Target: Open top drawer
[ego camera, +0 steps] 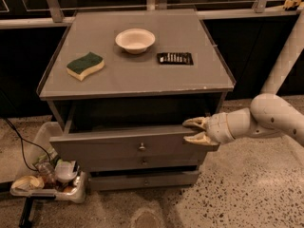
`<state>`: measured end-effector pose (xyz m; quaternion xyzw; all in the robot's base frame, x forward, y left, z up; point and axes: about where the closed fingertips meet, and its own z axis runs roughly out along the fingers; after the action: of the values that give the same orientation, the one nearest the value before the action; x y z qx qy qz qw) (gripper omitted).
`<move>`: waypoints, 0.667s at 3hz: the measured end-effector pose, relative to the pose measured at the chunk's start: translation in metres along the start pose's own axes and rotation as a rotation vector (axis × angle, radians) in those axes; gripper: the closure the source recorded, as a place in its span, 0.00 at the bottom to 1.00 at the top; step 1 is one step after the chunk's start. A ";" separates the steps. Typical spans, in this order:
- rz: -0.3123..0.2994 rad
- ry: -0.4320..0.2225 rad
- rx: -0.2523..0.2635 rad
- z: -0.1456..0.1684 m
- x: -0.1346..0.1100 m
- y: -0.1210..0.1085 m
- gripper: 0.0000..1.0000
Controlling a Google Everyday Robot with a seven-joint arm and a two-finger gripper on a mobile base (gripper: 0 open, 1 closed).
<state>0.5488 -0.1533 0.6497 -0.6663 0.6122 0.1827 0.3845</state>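
Pincer (194,130) sits at the 3 o'clock end of the top drawer (109,148), reaching in from the right on the pale arm (266,120). Its two fingers (194,122) are spread apart, one above the front panel's upper edge and one against the panel's face. Whether they press on the panel cannot be told.

That drawer is just under the tabletop (137,75) and stands pulled partway out. Its round knob (141,147) is at the centre of the front. The inside is in shadow, so its contents cannot be made out.

Below it are the middle drawer (144,161) and the bottom drawer (142,179), the bottom one also a little forward.

On the tabletop a white bowl (135,40) stands toward 12 o'clock, with only its pale inside showing. A green-and-yellow sponge (85,65) lies toward 9 o'clock and a flat black object (175,58) toward 3 o'clock, all well apart and away from the front lip.

On the floor at the cabinet's 8 o'clock, a tray (47,190) holds small cups and bottles, close beside the drawer's left corner. Speckled floor (247,189) lies at 5 o'clock.
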 end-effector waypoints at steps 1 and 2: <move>0.000 0.000 0.000 0.000 0.000 0.000 0.59; 0.000 0.000 0.000 0.000 0.000 0.000 0.35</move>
<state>0.5488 -0.1533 0.6497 -0.6664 0.6122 0.1827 0.3845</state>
